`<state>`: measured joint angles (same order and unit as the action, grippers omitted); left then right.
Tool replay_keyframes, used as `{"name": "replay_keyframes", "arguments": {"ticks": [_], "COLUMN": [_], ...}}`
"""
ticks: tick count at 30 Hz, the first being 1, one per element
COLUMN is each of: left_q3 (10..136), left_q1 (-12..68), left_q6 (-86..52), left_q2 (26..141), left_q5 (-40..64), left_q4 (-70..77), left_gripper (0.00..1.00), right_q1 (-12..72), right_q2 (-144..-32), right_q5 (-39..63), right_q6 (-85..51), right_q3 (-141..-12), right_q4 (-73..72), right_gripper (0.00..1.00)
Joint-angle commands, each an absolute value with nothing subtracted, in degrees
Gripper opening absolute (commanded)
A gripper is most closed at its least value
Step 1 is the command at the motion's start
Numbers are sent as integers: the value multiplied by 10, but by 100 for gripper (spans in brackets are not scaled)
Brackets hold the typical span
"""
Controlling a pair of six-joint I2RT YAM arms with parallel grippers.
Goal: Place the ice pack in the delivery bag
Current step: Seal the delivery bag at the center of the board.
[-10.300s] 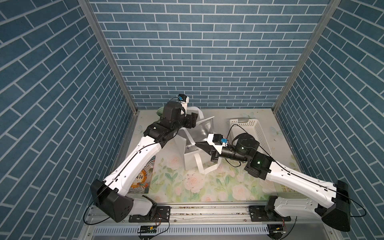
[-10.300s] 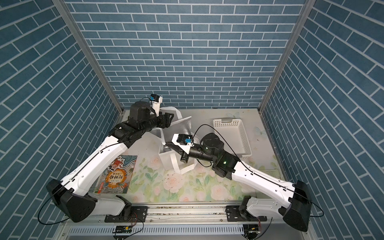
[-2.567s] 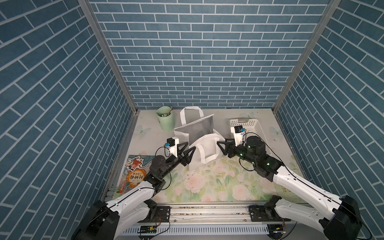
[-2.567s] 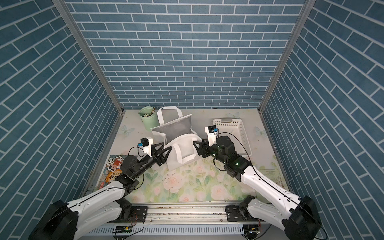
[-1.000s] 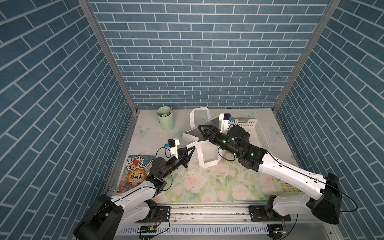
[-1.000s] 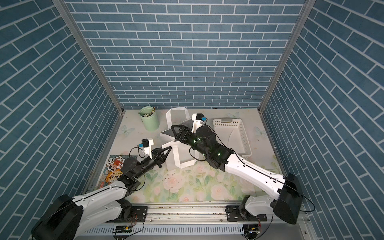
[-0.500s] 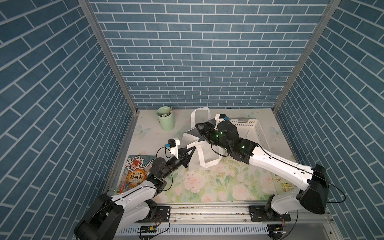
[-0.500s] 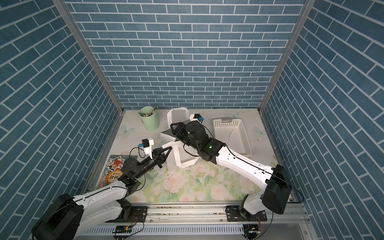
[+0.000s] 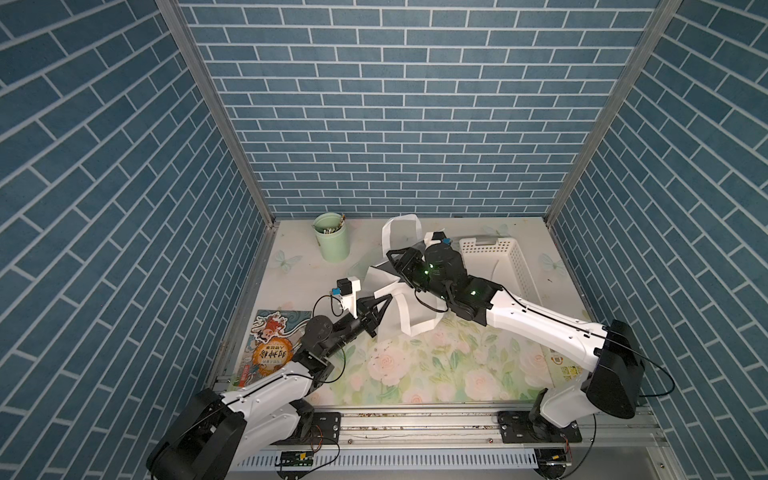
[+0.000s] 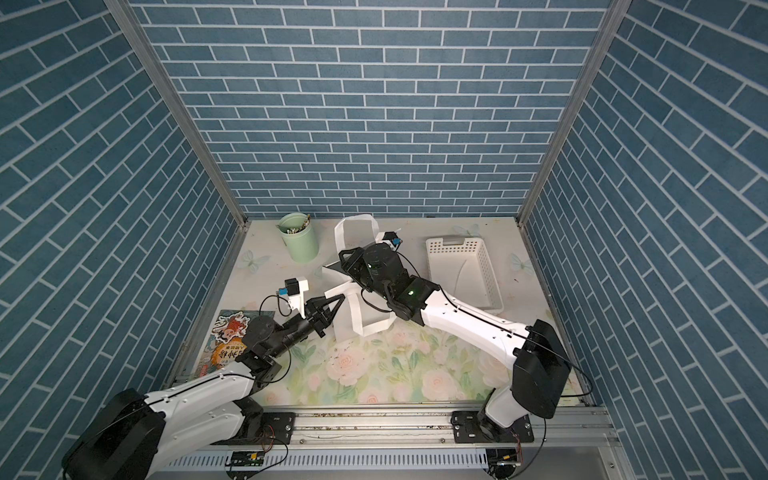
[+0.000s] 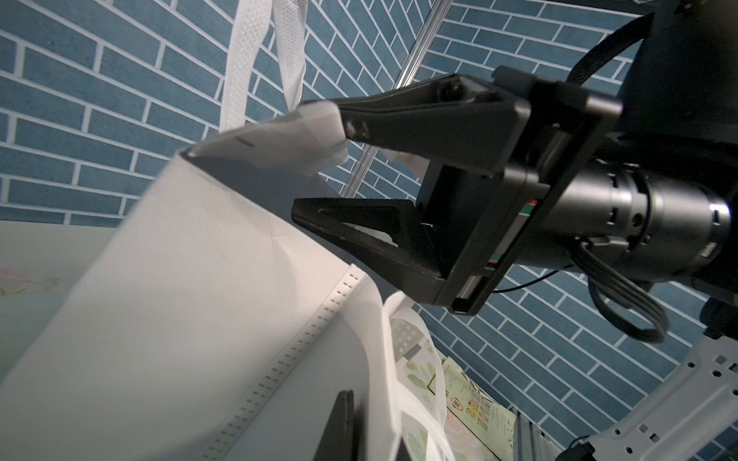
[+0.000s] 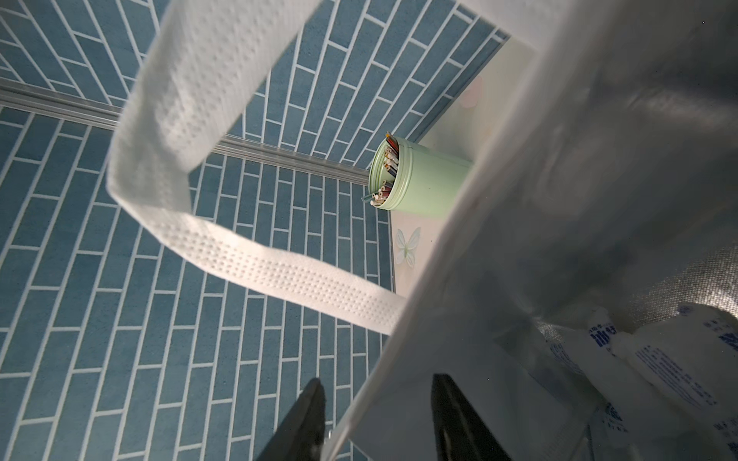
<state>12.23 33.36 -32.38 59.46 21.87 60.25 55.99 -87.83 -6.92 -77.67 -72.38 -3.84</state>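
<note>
White fabric of the boxy foil-lined delivery bag (image 11: 179, 299) is sitting between the half-spread jaws of the right gripper (image 12: 377, 383), while the left gripper (image 9: 384, 300) is pinching its near edge. The white blue-printed ice pack (image 12: 679, 359) is lying inside the bag; seconds earlier the right gripper was shut on the bag's rim.

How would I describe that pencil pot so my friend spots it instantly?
Start at the table's far left corner. There, left of the delivery bag, stands the pencil pot: the only round, mint-green thing among white neighbours.
</note>
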Motion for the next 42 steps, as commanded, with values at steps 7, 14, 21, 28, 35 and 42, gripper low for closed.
{"name": "replay_keyframes", "arguments": {"ticks": [7, 14, 21, 28, 35, 42], "left_q3": [132, 150, 173, 194, 211, 204], "left_q1": [342, 343, 343, 342, 342, 343], "left_q6": [-339, -349, -367, -378, -396, -406], "left_q2": [589, 590, 597, 616, 638, 636], "left_q5": [203, 191, 162, 97, 79, 59], "left_q4": [583, 556, 521, 486, 486, 487], "left_gripper": [14, 14, 15, 13, 12, 12], "right_q1": [561, 561, 564, 580, 598, 608], "right_q2": [-862, -856, -851, -838, -823, -822], "right_q5": [-90, -93, -75, -91, -117, -122], "right_q6": [-786, -784, -777, -755, -745, -749], "right_q3": [-717, -708, -701, -701, -686, -671], "right_q4": [-66, -74, -83, -72, -67, -67], "right_gripper": [27, 3, 0, 0, 0, 0]}}
